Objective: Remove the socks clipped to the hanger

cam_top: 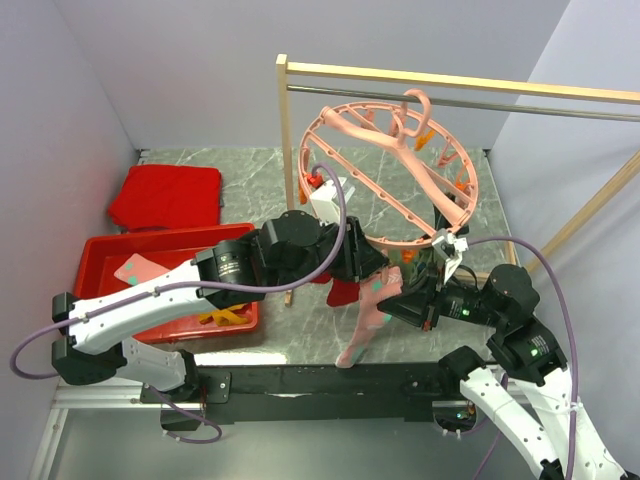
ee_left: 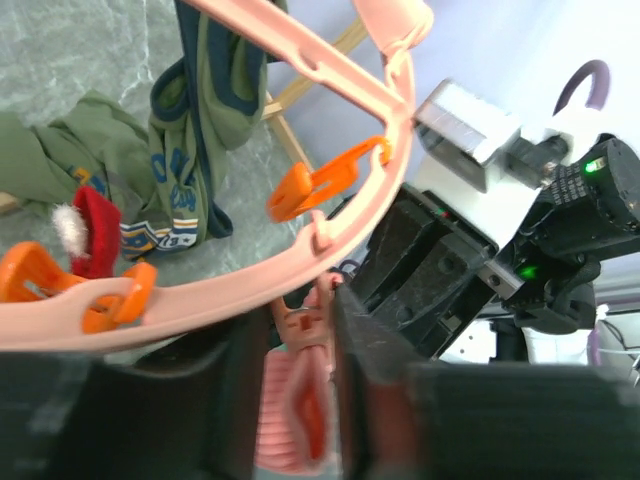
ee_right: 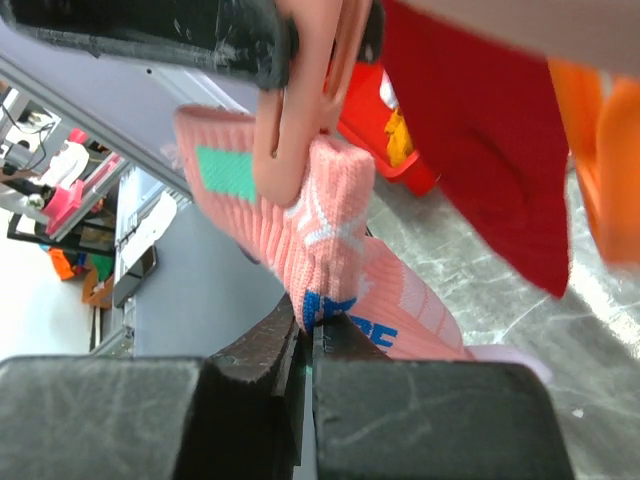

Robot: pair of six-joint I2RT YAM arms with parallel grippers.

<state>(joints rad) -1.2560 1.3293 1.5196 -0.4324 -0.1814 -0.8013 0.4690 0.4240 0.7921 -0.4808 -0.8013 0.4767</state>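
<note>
The salmon-pink round hanger hangs by its hook from the metal rail. A pink sock with teal and blue marks hangs from a pink clip on the ring's near edge. My left gripper is shut on that clip, one finger on each side. My right gripper is shut on the pink sock just below the clip. A red sock hangs beside it and shows in the right wrist view. Dark olive socks hang from the ring's right side. In the top view the grippers meet under the ring, left above right.
A wooden rack with a metal rail holds the hanger. A red tray at the left holds a pink sock and a yellow one. A flat red slab lies behind it. Orange clips line the ring.
</note>
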